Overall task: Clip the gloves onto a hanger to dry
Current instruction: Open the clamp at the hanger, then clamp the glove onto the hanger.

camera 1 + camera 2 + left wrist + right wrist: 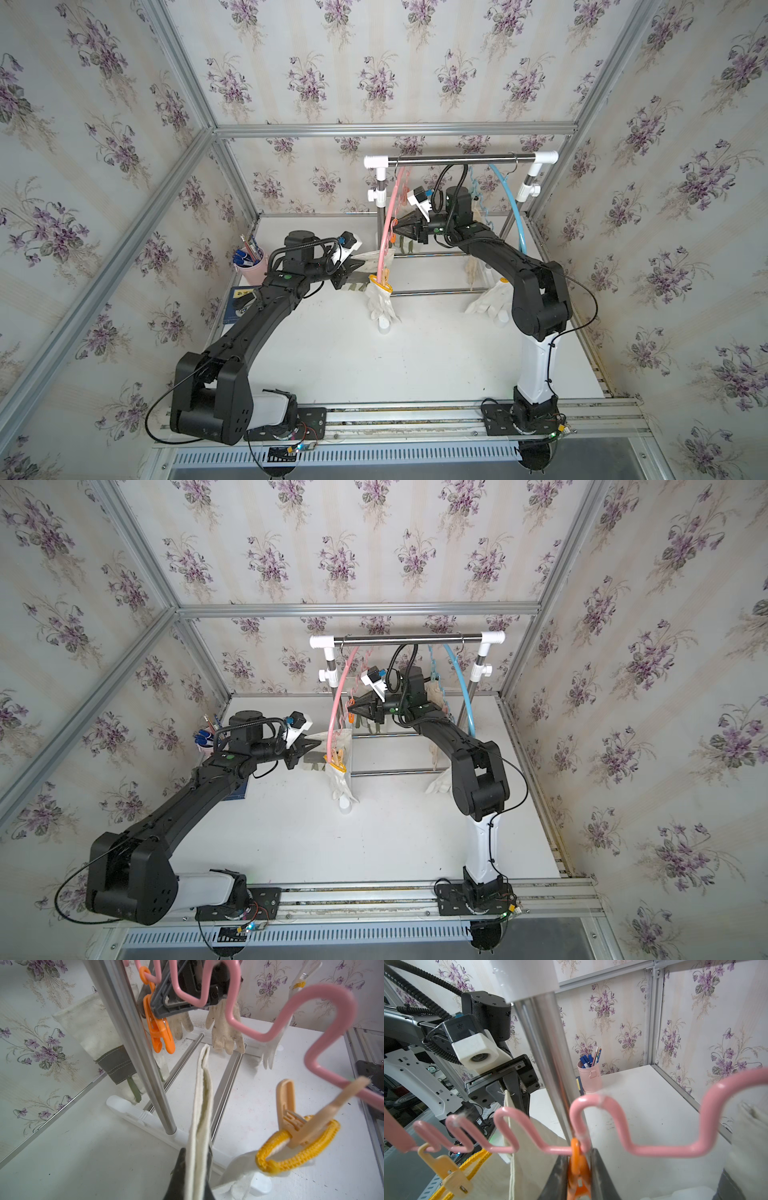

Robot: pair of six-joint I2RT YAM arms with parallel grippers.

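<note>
My left gripper (pixel 196 1151) is shut on the cuff edge of an off-white canvas glove (pixel 202 1095), held up beside the pink hanger (pixel 324 1001); both top views show this grip (pixel 359 266) (pixel 318 744). My right gripper (pixel 579 1159) is closing on an orange clip (pixel 578 1167) hanging from the pink hanger (pixel 654 1150), just past the held glove (pixel 529 1147). A white knitted glove with a yellow cuff (pixel 291 1153) hangs from a beige clip (pixel 291 1109). Another canvas glove with a grey-green patch (pixel 91 1028) hangs behind the rack post.
The steel rack rail (pixel 457 158) also carries a blue hanger (pixel 511 199) with dirty beige gloves (pixel 226 1028) and a white glove (pixel 492 297). A pink cup of pens (pixel 249 266) and a blue book (pixel 239 305) sit at the table's left edge.
</note>
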